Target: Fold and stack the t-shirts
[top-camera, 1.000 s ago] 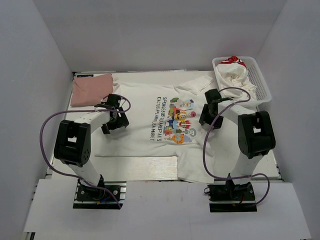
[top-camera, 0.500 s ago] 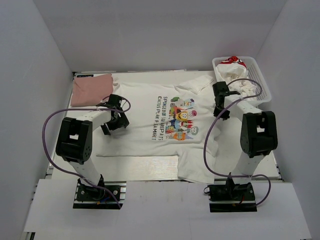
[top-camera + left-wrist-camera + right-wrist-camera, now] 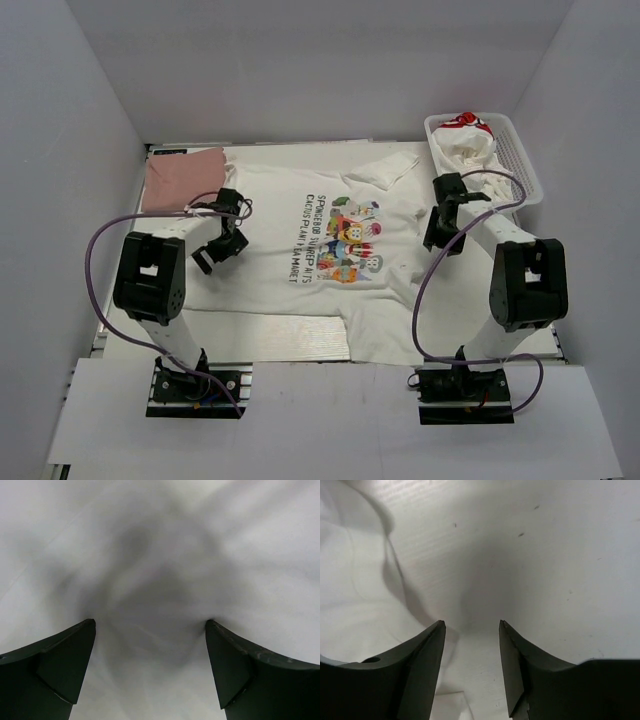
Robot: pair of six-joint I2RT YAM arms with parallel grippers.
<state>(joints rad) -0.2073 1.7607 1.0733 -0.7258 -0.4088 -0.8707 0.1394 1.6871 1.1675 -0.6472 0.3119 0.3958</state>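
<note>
Lining up both grippers on the cartoon tee, nothing gripped yet

**Where things are**
- Cartoon tee [image 3: 330,240] lies print-up across the middle of the table [image 3: 280,335]. One sleeve [image 3: 385,170] is doubled over at the far side, and the near part runs to the front edge.
- Pink tee [image 3: 180,178] sits folded in the far-left corner, just beside the cartoon tee.
- Other tees [image 3: 468,150] are bunched in the basket [image 3: 522,165], far right.
- My read: no fold made on this tee yet, so the task is at an early stage.

**Risks**
- Left gripper [image 3: 218,248] is over flat cloth near the tee's left edge, with no raised fold between the jaws. Closing here may bunch the cloth or skid off it, giving a crooked fold.
- Right gripper [image 3: 437,228] sits at the tee's right edge. Its wrist view shows mostly bare table, with cloth only to one side. It could close on nothing, or on a sliver that slips when lifted.
- If one side grabs and the other misses, the tee drags skewed and the print creases.
- Right arm's cable [image 3: 413,300] loops over the tee's near corner and could snag cloth on a sweep.

**Pose**
- Both arms reach forward with wrists pitched down, fingers aimed at the table and low over the cloth.
- Left jaws are spread wide and empty.
- Right jaws are part-way apart and empty.
- I cannot tell whether any fingertip touches the cloth.
</note>
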